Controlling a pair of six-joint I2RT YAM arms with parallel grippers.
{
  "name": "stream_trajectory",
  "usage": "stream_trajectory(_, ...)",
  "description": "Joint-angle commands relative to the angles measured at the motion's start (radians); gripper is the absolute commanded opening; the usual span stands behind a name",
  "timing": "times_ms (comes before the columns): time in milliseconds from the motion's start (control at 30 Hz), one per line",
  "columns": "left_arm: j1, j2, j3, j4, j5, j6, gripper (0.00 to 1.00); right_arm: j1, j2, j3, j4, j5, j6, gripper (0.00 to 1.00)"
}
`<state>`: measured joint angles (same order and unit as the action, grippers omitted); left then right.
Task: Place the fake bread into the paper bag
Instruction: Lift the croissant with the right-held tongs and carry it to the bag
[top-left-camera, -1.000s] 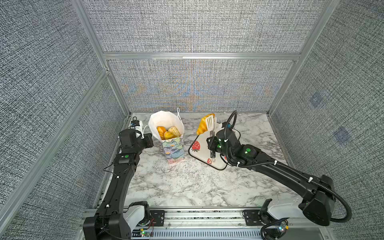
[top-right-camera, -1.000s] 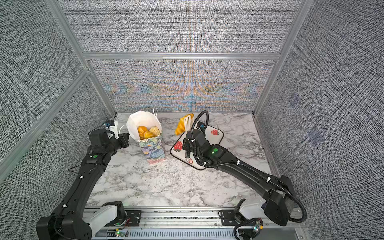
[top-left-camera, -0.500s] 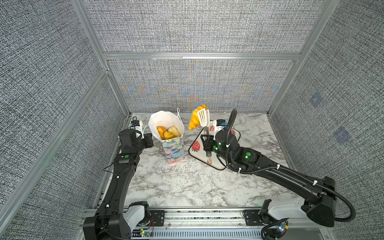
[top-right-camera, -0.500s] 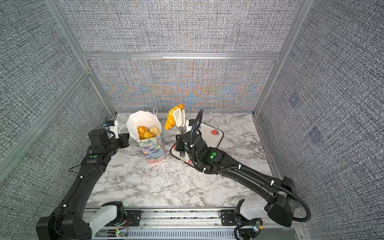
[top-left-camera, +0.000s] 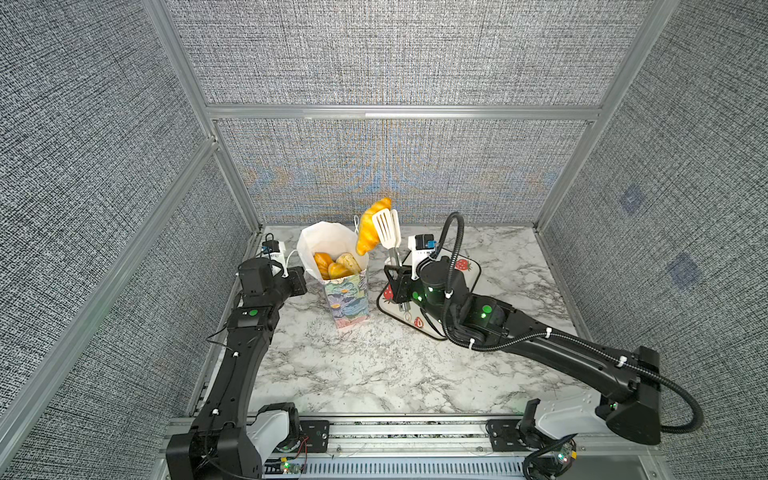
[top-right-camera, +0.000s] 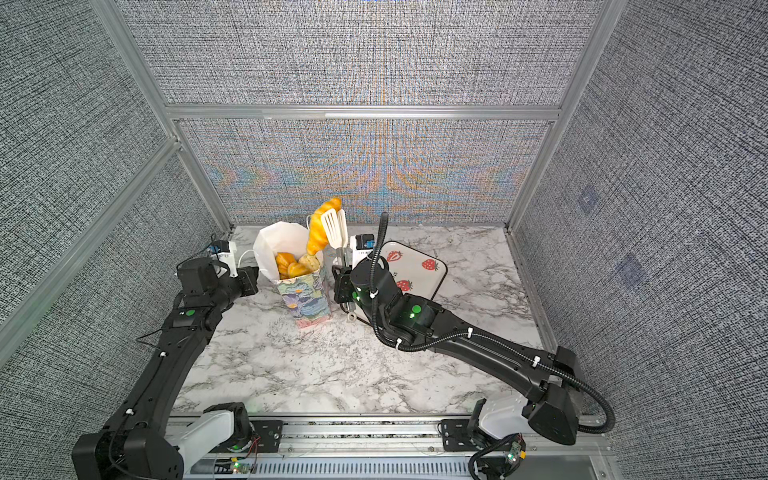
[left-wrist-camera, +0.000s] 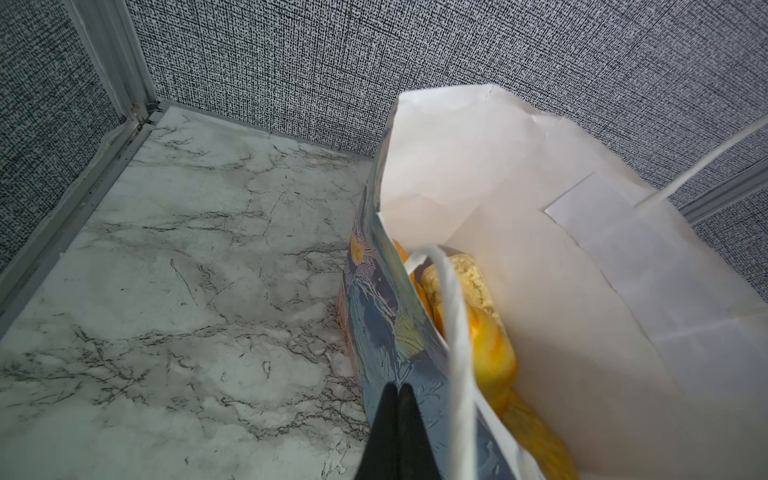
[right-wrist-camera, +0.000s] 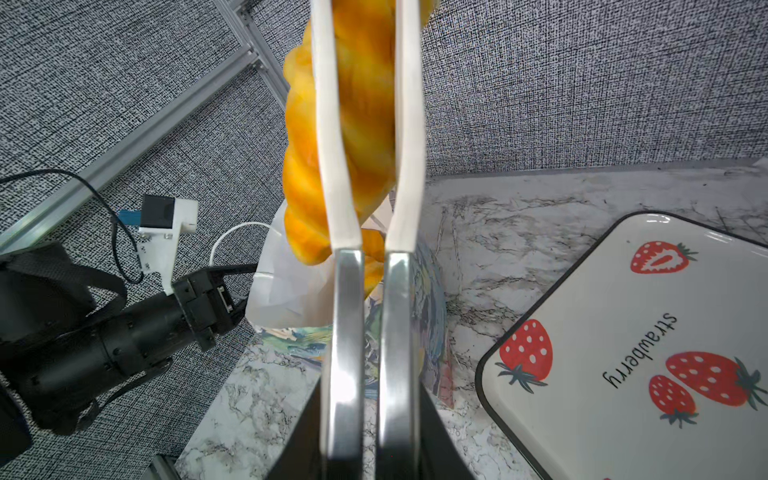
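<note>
Right hand (right-wrist-camera: 370, 432) around steel-handled tongs (right-wrist-camera: 347, 332) with glossy ridged croissant (right-wrist-camera: 303, 183)

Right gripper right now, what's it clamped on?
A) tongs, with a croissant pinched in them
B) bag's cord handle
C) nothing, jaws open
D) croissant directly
A: the right gripper is shut on the metal handles of the tongs, and their white blades pinch a croissant by the rim of the paper bag.

A robot lab cell: grey woven wall panels (top-left-camera: 395, 54) in aluminium framing (top-left-camera: 403, 112) (marble-look tabletop (top-left-camera: 374, 365) below)
</note>
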<state>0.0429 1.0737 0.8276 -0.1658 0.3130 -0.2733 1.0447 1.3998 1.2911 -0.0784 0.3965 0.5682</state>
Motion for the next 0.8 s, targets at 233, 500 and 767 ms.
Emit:
stream_trajectory(233, 0.002, -0.003, -0.004, 0.016, 0.002, 0.003, 0.0, 0.054, 0.079, 0.119, 0.044, 0.037, -0.133, 0.25)
stream_trajectory(500, 0.003, -0.001, -0.002, 0.015, 0.002, 0.003, 0.0, 0.079, 0.159, 0.22, -0.028, 0.043, -0.189, 0.25)
stream_trajectory(767, 0.004, -0.001, -0.002, 0.016, 0.001, 0.002, 0.0, 0.096, 0.245, 0.328, -0.132, 0.075, -0.215, 0.25)
